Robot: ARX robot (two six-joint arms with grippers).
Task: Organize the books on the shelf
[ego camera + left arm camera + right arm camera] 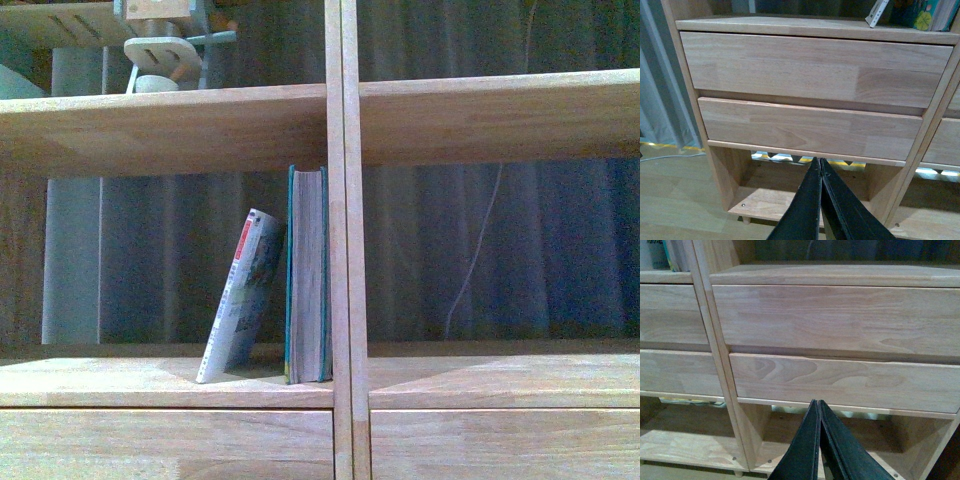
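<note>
The light-wood shelf (160,385) fills the front view. In its left cubby a thick teal book (307,275) stands upright against the central divider (342,240). A thin pale paperback (240,295) with a red-and-white spine leans to the right beside it, its top against the teal book. Neither arm shows in the front view. My left gripper (819,161) is shut and empty, low in front of the left drawer fronts (810,127). My right gripper (818,402) is shut and empty before the right drawer fronts (845,380). Book bottoms (912,12) peek in above the left drawers.
A wooden toy (160,45) sits on the board above the left cubby. Grey curtain (480,250) hangs behind the open shelf, with a thin white cord (475,260) in the right cubby. Low open cubbies (770,200) lie under the drawers, above a wooden floor (675,200).
</note>
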